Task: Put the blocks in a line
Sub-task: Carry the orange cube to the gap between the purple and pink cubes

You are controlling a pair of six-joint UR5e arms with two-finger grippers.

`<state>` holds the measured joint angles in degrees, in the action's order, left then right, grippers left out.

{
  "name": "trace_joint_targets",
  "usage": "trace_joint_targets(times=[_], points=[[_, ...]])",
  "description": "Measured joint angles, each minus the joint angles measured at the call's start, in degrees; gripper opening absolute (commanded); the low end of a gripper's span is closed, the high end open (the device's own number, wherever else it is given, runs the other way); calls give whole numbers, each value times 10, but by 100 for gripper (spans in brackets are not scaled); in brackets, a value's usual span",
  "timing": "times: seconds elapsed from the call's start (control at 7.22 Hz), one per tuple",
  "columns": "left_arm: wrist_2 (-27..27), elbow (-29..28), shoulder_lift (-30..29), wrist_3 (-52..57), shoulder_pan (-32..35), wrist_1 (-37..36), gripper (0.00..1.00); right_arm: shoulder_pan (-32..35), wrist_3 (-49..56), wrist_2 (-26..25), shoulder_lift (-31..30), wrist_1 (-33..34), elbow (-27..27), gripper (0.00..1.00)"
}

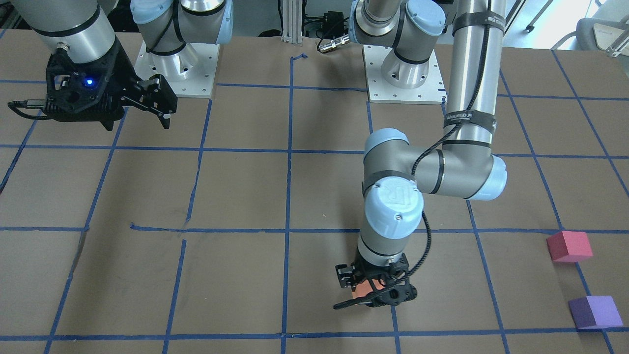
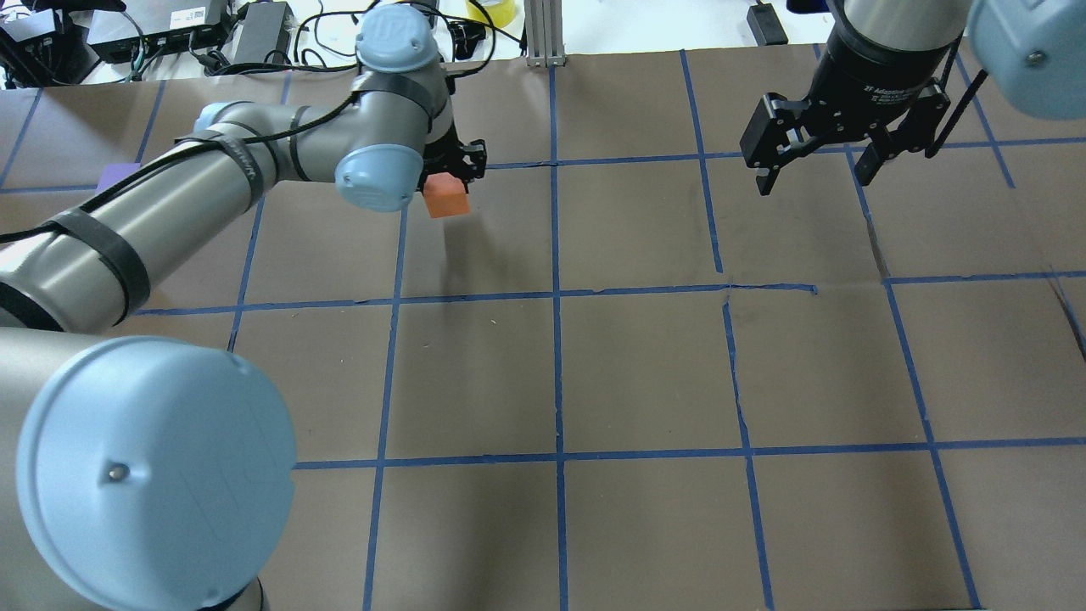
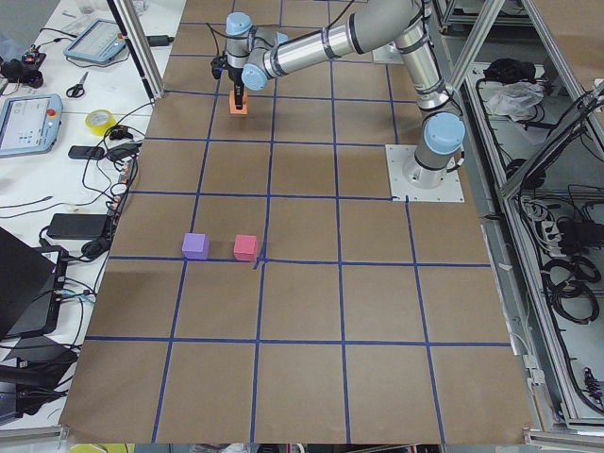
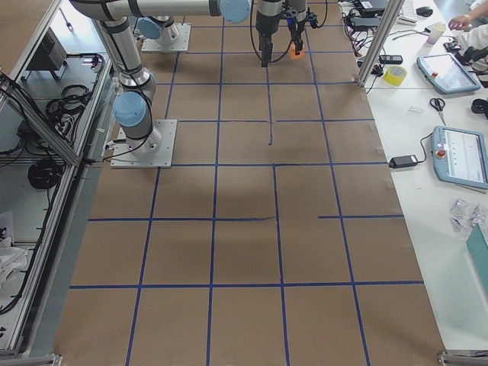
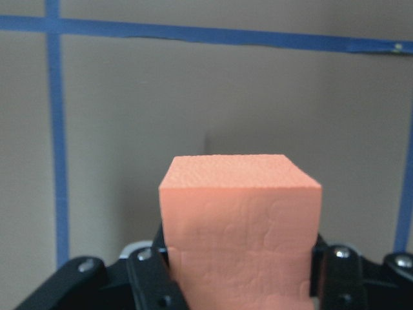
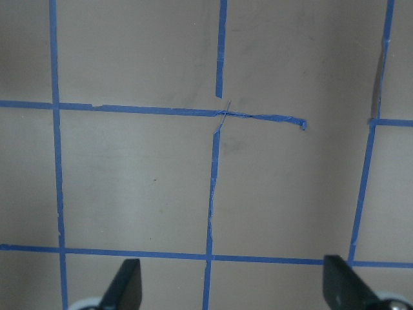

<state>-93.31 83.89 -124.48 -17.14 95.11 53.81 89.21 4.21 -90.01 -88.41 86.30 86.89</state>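
Observation:
My left gripper (image 2: 452, 176) is shut on the orange block (image 2: 445, 197) at the far side of the table, left of the middle, and seems to hold it a little above the paper. The left wrist view shows the orange block (image 5: 240, 219) between the black fingers (image 5: 147, 274). It also shows under the wrist in the front view (image 1: 362, 290). The pinkish-red block (image 1: 569, 246) and the purple block (image 1: 595, 311) lie side by side, apart, near the table's left end. My right gripper (image 2: 813, 180) is open and empty, high over the far right.
Brown paper with a grid of blue tape (image 2: 556, 293) covers the table. The arms' base plates (image 1: 404, 73) are at the robot's side. Cables and devices (image 2: 195, 34) lie beyond the far edge. The left arm's forearm (image 2: 170, 212) spans the left half.

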Motion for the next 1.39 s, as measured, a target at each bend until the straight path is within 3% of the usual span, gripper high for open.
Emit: trace_joint_targets(times=[0.28,0.83,1.11,1.39], points=[[3,-3,12,63,-78,3,11,0,1,-1,0,0,2,100],[35,-8,29,297,-274,46,11,0,0,-1,0,0,2,100],[41,-31,18,421,-334,52,11,0,-1,-1,0,0,2,100],[63,-64,-7,468,-385,53,11,-1,-4,-1,0,0,2,100]])
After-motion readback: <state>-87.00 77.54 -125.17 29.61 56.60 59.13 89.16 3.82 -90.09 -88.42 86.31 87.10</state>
